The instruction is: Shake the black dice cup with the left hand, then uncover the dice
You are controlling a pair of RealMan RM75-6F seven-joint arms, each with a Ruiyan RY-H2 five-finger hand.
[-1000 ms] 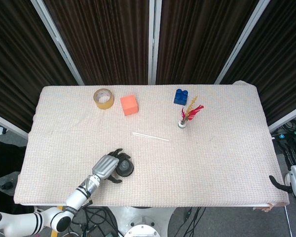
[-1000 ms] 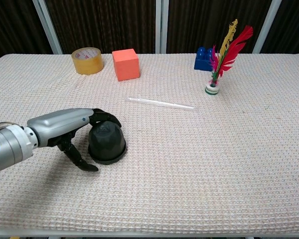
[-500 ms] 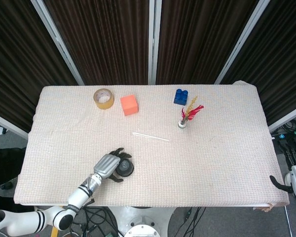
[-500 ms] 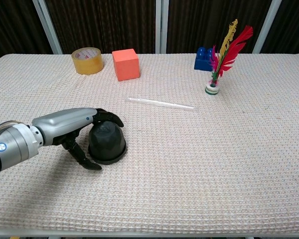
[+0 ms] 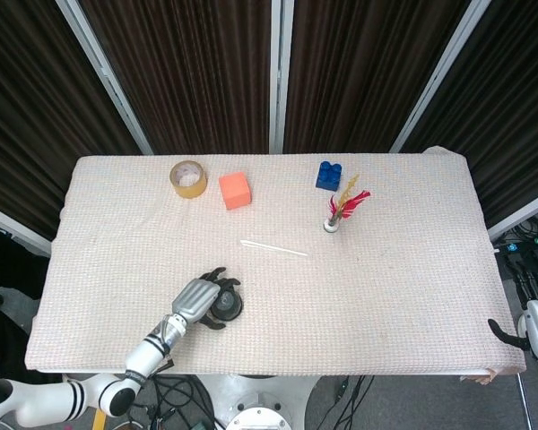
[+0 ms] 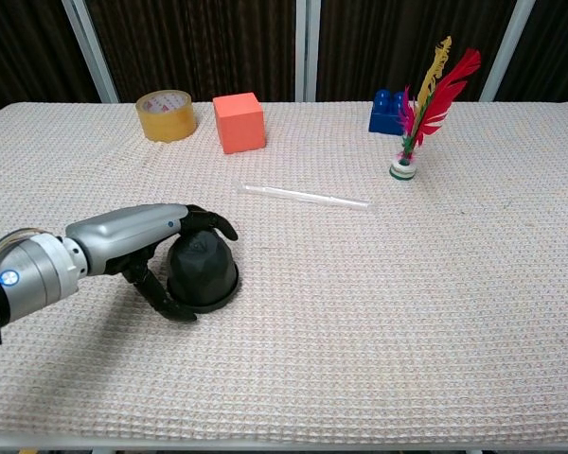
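Observation:
The black dice cup (image 6: 208, 270) stands mouth down on the woven tablecloth, near the front left; in the head view the cup (image 5: 229, 305) shows partly under my fingers. My left hand (image 6: 137, 232) wraps it from the left: the fingers (image 6: 213, 222) lie over its top and the thumb (image 6: 166, 301) sits against its lower rim. The left hand (image 5: 195, 297) also shows in the head view. No dice are visible; the cup covers that spot. Only a sliver of my right hand (image 5: 500, 330) shows past the table's front right corner.
At the back left stand a tape roll (image 6: 166, 114) and an orange cube (image 6: 239, 122). A blue brick (image 6: 386, 111) and a feathered shuttlecock (image 6: 417, 123) are at the back right. A clear straw (image 6: 305, 196) lies mid-table, beyond the cup.
My left hand has slid a little further onto the cup and the thumb has drawn in against its base. The cup has stayed on the cloth.

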